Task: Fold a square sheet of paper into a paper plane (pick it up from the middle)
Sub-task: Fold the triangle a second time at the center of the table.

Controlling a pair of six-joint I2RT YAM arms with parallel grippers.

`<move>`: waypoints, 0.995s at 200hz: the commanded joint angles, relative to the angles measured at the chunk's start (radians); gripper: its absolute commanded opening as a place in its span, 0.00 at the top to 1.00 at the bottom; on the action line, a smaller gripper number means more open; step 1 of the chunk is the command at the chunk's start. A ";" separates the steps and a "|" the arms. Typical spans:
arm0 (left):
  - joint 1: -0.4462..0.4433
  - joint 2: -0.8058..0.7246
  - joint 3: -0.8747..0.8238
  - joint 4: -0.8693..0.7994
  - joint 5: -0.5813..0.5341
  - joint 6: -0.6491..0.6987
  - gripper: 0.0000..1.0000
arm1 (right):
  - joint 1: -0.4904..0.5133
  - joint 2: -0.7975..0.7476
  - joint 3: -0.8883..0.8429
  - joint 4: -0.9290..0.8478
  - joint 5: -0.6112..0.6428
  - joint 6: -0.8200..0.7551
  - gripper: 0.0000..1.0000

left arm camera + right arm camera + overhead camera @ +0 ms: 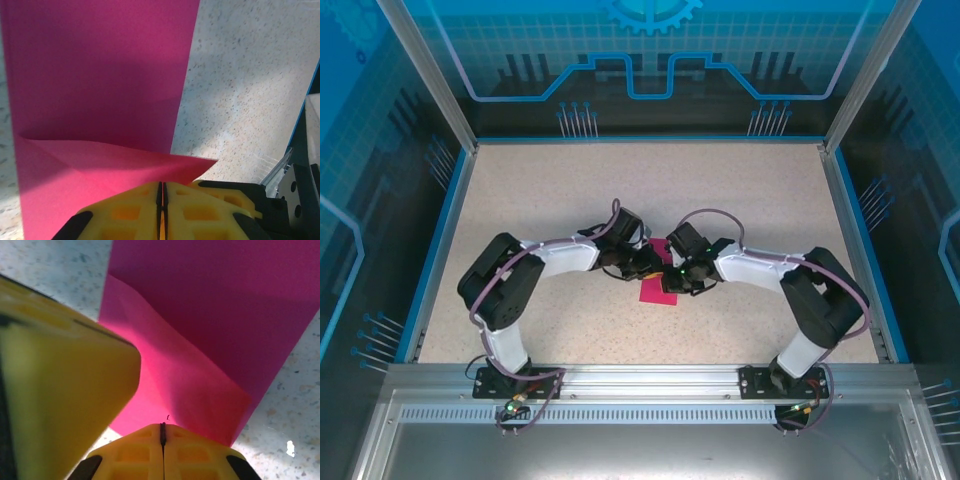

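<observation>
The square sheet of paper (658,292) is magenta-pink and lies on the table's middle, directly under both grippers. In the left wrist view the paper (100,75) has a lifted, brighter flap whose edge runs in under my left gripper (161,184). Its yellow fingers are pressed together. In the right wrist view the paper (225,305) shows a slanted fold, and its near edge disappears under my right gripper (162,426), also shut. A yellow finger of the left gripper (65,390) looms close on the left. From above, the left gripper (645,265) and right gripper (672,275) almost touch.
The speckled beige table (570,200) is ringed by a blue rim (440,240) and dark side walls. Both arm bases sit on the metal rail (640,385) at the near edge.
</observation>
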 commanded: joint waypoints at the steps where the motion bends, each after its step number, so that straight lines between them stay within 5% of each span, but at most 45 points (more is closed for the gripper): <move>1: -0.003 0.036 -0.004 0.038 0.033 -0.015 0.89 | 0.010 0.030 0.036 -0.036 0.048 0.009 0.95; 110: -0.020 0.093 -0.093 0.189 0.025 0.061 0.91 | 0.010 0.099 0.030 -0.087 0.058 0.003 0.96; 199: 0.034 0.052 -0.114 0.115 -0.186 0.146 0.91 | 0.009 0.131 -0.052 -0.202 0.155 -0.058 0.97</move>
